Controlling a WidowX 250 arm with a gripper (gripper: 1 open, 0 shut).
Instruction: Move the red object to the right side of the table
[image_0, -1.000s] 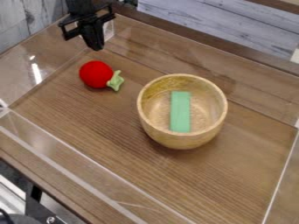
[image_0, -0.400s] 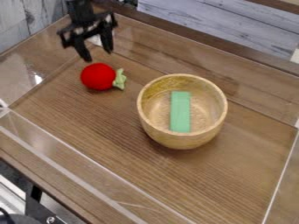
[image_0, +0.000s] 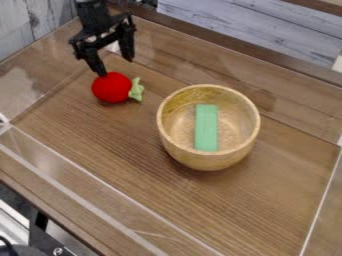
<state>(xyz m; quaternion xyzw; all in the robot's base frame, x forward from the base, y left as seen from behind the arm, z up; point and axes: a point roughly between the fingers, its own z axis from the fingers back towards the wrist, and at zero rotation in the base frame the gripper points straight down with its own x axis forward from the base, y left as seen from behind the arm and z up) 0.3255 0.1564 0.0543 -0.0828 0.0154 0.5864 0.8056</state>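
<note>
The red object (image_0: 112, 88), a small round toy fruit with a pale green leafy tip on its right, lies on the brown wood-grain table (image_0: 120, 170) at the left. My black gripper (image_0: 107, 55) hangs just above and behind it, pointing down. Its two fingers (image_0: 92, 60) are spread apart with nothing between them. The fingertips sit close over the fruit's top without touching it, as far as I can tell.
A wooden bowl (image_0: 245, 143) holding a flat green block (image_0: 207, 127) stands right of the fruit, near the table's middle. Clear acrylic walls (image_0: 27, 75) edge the tabletop. Grey planks run along the back.
The gripper went from shut to open and came down and nearer, toward the red object. The fruit has shifted and turned slightly, and the bowl has stayed where it was.
</note>
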